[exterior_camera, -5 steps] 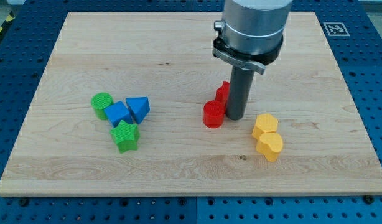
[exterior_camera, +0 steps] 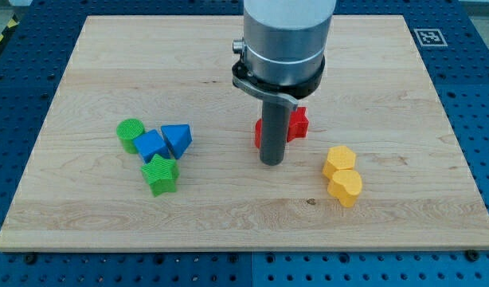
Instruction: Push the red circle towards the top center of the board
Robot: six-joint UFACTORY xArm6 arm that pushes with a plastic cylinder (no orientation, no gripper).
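The red circle (exterior_camera: pixel 259 132) lies near the board's middle, mostly hidden behind my rod, with only its left edge showing. My tip (exterior_camera: pixel 271 163) rests on the board just below the red circle, at its lower right, close to or touching it. A second red block (exterior_camera: pixel 299 122), of unclear shape, shows just right of the rod, next to the circle.
Two yellow blocks (exterior_camera: pixel 338 161) (exterior_camera: pixel 345 187) sit touching at the lower right of my tip. At the view's left is a cluster: a green circle (exterior_camera: pixel 131 134), a blue block (exterior_camera: pixel 151 145), a blue triangle (exterior_camera: pixel 177 139) and a green star (exterior_camera: pixel 160 174). The wooden board (exterior_camera: pixel 85 223) has an edge all round.
My rod has moved left and slightly down, from the red circle's right side to just below it. The red circle has shifted up and left and is now mostly hidden behind the rod.
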